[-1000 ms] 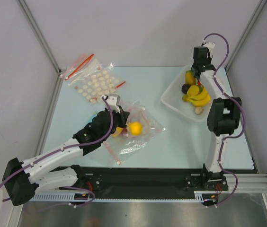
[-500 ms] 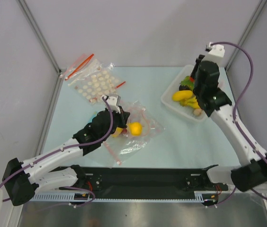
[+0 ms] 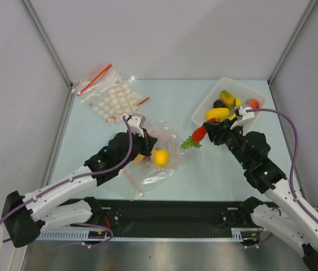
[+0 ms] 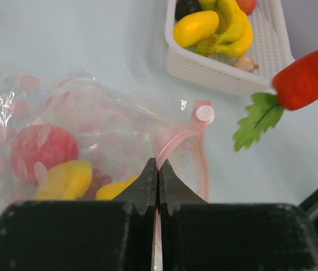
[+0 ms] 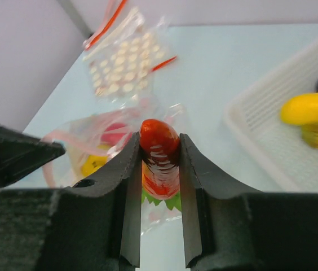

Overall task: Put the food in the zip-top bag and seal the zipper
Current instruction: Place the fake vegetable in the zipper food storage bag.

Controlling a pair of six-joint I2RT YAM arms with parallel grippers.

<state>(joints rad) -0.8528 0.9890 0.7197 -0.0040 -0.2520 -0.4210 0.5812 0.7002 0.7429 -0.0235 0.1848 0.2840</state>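
light: bright, even | shadows: faint | glare: zip-top bag (image 4: pixel 91 135) (left wrist) | foreground: blurred

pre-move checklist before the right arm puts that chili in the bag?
1. Right hand grip on chili: ok, clamped between both fingers.
2. Left hand pinching the zipper: ok, shut on the pink strip.
3. Zip-top bag mouth open enough: cannot tell.
4. Chili above the mouth: not ok, it hangs between basket and bag.
5. Basket emptied: not ok, bananas and other pieces are in it.
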